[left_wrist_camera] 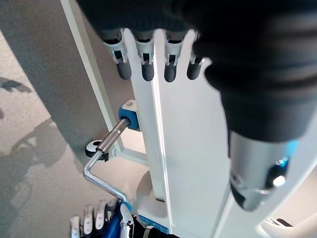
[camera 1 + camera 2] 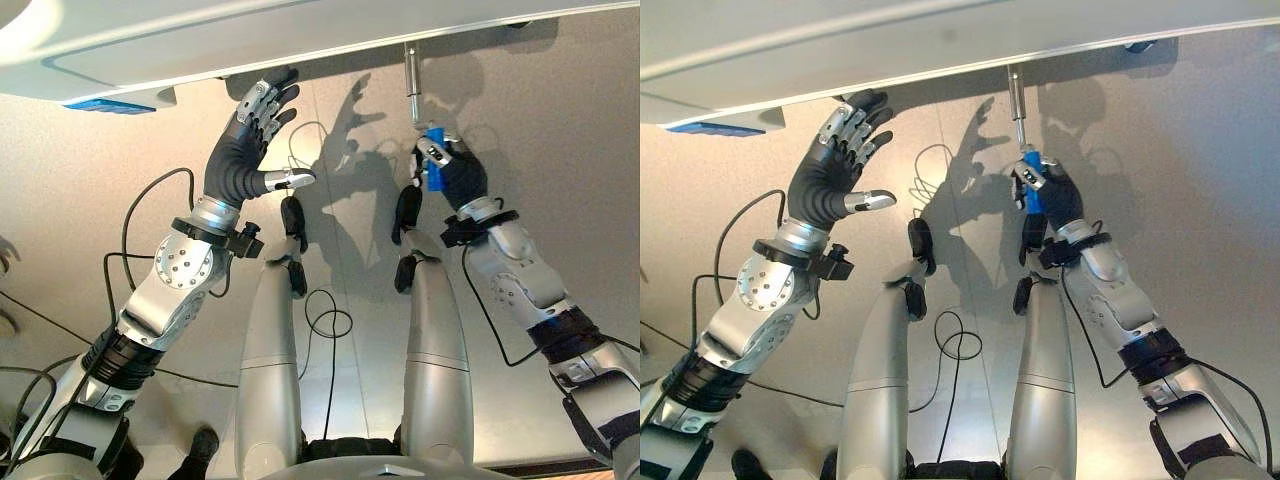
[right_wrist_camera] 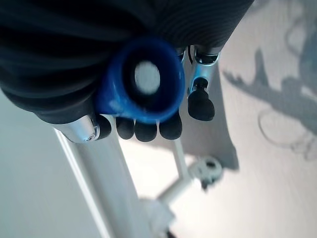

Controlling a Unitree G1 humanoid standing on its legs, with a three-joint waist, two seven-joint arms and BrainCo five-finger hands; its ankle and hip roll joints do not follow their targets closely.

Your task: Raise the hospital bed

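The bed (image 2: 150, 45) is seen as a white footboard edge running across the top of the head views, above a grey floor (image 2: 560, 130). A metal crank (image 2: 411, 75) is hung down from under the bed's edge, toward the right of the board. In the left wrist view the crank (image 1: 101, 163) is shown as a bent rod coming out of a blue-and-white socket (image 1: 130, 115) on the bed frame.

The blue handle (image 2: 435, 170) at the crank's free end is held by the right hand (image 2: 450, 172), whose fingers are curled round it just below the bed's edge. In the right wrist view the handle's round end (image 3: 143, 82) is seen enclosed by the dark-tipped fingers (image 3: 143, 130).

The left hand (image 2: 255, 125) is raised near the bed's edge, left of the crank and well apart from it. Its fingers are spread straight, with the thumb held out sideways; nothing is held. Whether its fingertips (image 1: 148, 69) touch the bed cannot be told.
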